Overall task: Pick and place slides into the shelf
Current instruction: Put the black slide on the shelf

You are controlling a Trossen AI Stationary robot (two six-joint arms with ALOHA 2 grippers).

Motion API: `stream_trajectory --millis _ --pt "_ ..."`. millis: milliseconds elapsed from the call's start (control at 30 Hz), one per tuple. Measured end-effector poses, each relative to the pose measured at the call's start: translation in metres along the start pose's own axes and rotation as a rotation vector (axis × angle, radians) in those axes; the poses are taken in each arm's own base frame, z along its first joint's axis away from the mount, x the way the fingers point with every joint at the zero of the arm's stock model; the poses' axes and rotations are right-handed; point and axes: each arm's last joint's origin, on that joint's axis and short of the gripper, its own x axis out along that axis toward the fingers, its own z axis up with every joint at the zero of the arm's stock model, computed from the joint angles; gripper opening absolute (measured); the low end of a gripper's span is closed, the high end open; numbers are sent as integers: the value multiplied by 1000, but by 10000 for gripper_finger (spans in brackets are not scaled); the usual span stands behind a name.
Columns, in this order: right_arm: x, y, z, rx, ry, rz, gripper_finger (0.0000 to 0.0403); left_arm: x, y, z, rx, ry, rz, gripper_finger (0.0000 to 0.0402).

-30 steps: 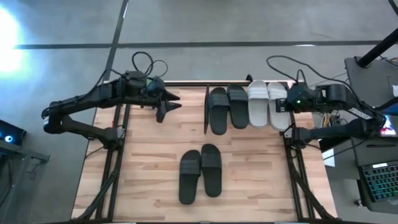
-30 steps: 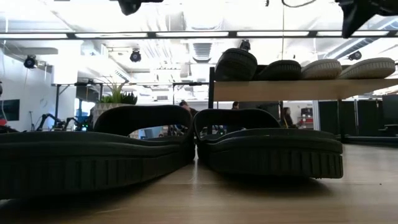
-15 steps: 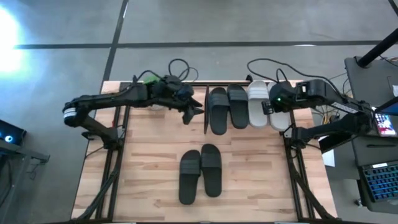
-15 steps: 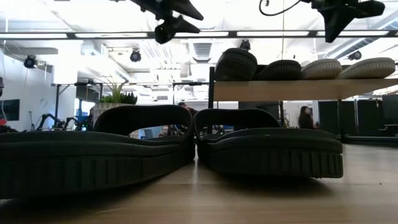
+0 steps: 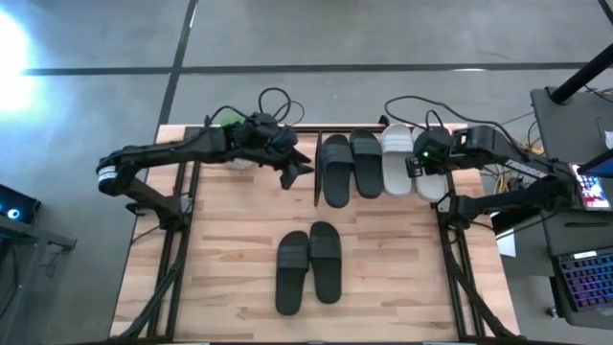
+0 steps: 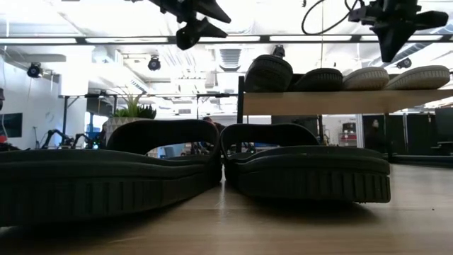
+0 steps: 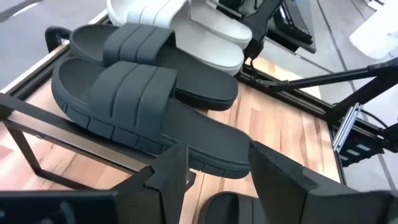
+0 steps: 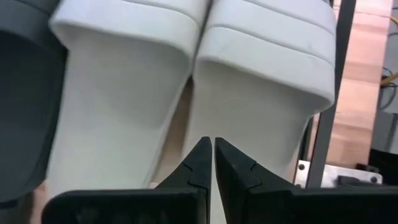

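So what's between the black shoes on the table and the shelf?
Nothing. In the high view, only bare wooden table lies between the black pair and the shelf.

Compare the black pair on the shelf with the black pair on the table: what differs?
Place: the shelf black pair sits on the shelf, beside the grey pair; the table black pair lies on the tabletop, nearer the front edge.
Alignment: the shelf black pair is staggered, one slide further back; the table black pair also sits slightly offset.
Shared: both are matte black, wide-strapped, side by side, and no tool holds them.
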Motion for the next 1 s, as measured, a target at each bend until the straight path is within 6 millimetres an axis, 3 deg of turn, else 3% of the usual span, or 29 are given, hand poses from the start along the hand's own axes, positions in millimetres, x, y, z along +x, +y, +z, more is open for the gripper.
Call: stream_trajectory --millis 300,500,733,833,1000 --pt "9 -4 2 6 -14 -58 11 -5 -1 0 -1 -1 0 155" --pt "-7 5 9 29 2 113 11 -10 1 -5 -13 48 22 155" --pt "-5 39 28 -23 14 205 11 -15 11 -4 -19 29 103 155" --pt "-1 62 37 -86 22 239 11 -13 19 -4 -34 34 130 155" --pt "-13 99 54 -153 -35 311 11 -11 28 -10 -55 74 150 155"
